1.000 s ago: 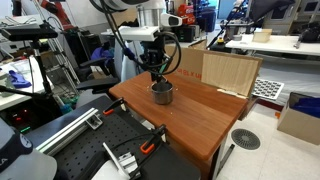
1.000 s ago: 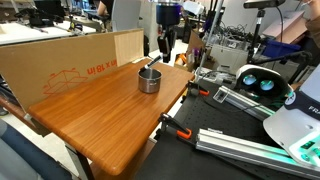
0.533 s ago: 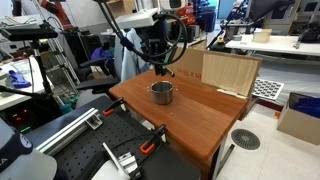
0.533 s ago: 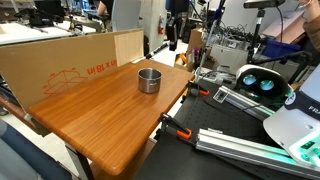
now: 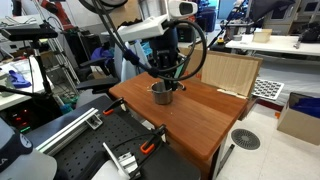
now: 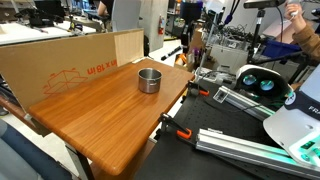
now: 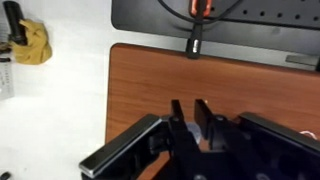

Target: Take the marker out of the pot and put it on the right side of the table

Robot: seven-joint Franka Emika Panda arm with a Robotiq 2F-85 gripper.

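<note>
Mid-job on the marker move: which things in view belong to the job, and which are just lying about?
Job:
pot
table
gripper
marker, which I cannot make out clearly

Lying about:
cardboard box
black clamp at the table edge
black perforated bench

Whether the gripper (image 7: 188,108) holds the marker cannot be told — its body is cut off below.

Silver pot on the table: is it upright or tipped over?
Upright: the round silver metal pot stands on its base on the reddish-brown wooden table, open mouth facing up.
</note>
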